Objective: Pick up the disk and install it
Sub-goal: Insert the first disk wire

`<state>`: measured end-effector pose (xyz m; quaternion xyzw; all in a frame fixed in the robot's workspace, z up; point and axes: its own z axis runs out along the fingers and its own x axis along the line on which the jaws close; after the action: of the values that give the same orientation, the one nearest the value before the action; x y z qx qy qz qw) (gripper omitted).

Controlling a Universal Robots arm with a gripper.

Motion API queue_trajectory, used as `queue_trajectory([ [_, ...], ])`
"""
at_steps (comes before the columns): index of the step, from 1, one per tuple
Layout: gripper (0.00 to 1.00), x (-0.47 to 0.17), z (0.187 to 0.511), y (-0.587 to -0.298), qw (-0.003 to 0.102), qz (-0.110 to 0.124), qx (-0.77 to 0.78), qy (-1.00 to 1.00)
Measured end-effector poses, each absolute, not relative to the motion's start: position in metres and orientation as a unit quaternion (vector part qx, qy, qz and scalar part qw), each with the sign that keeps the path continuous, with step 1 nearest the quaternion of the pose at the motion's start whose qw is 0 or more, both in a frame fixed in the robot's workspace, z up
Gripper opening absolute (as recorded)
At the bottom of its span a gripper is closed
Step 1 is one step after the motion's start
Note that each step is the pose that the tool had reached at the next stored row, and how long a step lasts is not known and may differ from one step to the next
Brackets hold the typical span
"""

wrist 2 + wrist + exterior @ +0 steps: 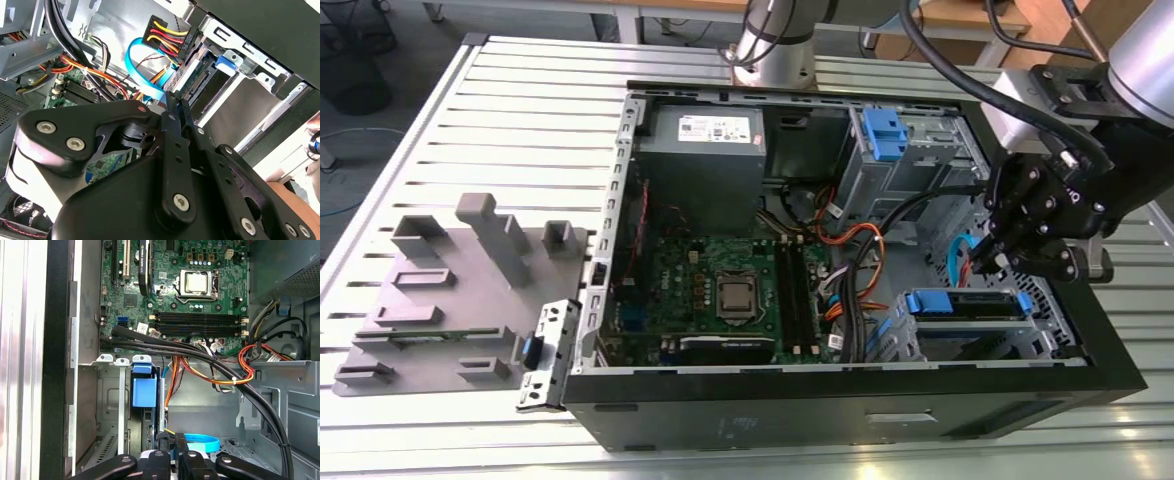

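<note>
The disk [971,302] sits in the lower drive bay of the open computer case [854,400], near the exterior view's right, with its blue handle facing the motherboard. Both wrist views show the disk [144,392] standing slotted in its metal cage, connector edge of the disk [197,82] exposed. My gripper [1003,258] hovers just above that bay, apart from the disk. Its fingers [172,115] are pressed together with nothing between them, and the gripper [175,447] tips point down beside a blue flat cable [202,442].
A black cable bundle [200,352] and orange wires [854,245] cross between motherboard [720,290] and drive cage. A power-supply box [704,140] fills the case's far corner. A bare blue bracket [883,135] sits in the upper cage. A grey fixture [454,290] lies outside the case.
</note>
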<state>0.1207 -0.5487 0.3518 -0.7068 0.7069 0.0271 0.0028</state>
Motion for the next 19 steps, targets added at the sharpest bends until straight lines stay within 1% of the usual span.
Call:
queue_trajectory([
  [6, 0.16, 0.1206, 0.3499, -0.5487, 0.004, 0.026, -0.707, 0.707],
  [10, 0.16, 0.1196, 0.3483, -0.5489, 0.008, 0.024, -0.707, 0.706],
  [19, 0.16, 0.1184, 0.3479, -0.5571, 0.009, 0.023, -0.708, 0.706],
])
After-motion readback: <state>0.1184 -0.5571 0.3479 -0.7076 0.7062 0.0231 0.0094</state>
